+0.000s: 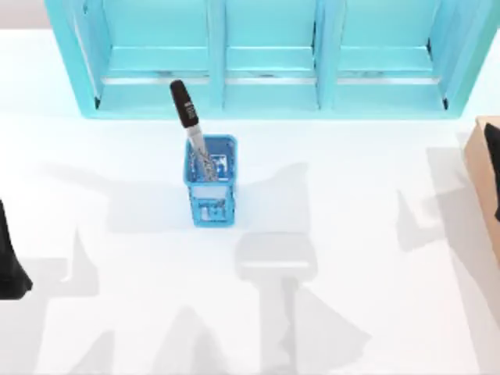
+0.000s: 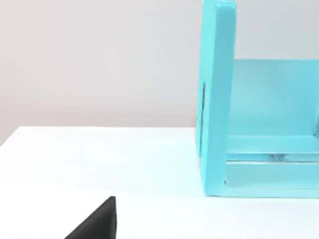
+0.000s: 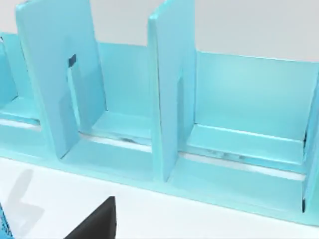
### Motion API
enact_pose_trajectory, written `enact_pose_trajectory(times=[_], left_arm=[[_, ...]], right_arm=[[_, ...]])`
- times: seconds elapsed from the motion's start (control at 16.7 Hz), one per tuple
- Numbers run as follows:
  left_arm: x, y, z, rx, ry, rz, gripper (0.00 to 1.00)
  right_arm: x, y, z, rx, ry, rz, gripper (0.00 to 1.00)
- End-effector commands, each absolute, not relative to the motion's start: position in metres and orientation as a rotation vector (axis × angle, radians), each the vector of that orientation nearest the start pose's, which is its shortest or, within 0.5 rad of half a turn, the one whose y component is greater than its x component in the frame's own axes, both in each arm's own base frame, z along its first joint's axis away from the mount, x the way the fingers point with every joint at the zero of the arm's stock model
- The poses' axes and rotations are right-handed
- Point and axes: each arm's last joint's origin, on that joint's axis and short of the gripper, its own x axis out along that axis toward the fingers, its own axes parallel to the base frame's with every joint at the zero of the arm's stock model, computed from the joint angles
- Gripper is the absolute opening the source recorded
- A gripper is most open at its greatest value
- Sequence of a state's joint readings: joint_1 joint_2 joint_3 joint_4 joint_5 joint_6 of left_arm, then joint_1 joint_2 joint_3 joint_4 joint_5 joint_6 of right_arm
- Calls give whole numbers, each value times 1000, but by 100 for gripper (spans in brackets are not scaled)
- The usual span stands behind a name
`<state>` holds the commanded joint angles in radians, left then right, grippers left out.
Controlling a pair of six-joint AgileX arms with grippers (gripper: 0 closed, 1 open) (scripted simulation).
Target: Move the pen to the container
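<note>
The pen point(image 1: 190, 130) stands tilted in the blue mesh cup point(image 1: 211, 184) on the table point(image 1: 351, 258), cap toward the shelf point(image 1: 266, 58). Both arms sit at the edges; whether either claw is open, I cannot tell. A knock could tip the cup.

Left arm point(image 1: 9, 262) and right arm point(image 1: 494, 168) are plain matte black, angular-edged.

Probably office desk, white tabletop point(image 1: 351, 234), turquoise file rack point(image 1: 269, 58), mesh pen cup point(image 1: 211, 183)
</note>
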<state>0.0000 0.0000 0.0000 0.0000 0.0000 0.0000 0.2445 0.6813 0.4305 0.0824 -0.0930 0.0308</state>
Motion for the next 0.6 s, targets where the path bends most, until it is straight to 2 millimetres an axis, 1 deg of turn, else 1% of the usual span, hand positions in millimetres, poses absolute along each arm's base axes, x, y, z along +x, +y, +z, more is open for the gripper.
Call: enact_pose_trajectory(times=[0.12, 0.24, 0.42, 0.6], left_arm=[[106, -1, 160, 0, 0, 0, 100], [106, -1, 160, 0, 0, 0, 100], [106, -1, 160, 0, 0, 0, 100], [106, -1, 160, 0, 0, 0, 100]], right_arm=[[196, 68, 251, 5, 270, 430, 100], [229, 97, 245, -4, 372, 520, 100], [270, 147, 222, -24, 504, 644, 100], [297, 195, 195, -44, 586, 747, 100]])
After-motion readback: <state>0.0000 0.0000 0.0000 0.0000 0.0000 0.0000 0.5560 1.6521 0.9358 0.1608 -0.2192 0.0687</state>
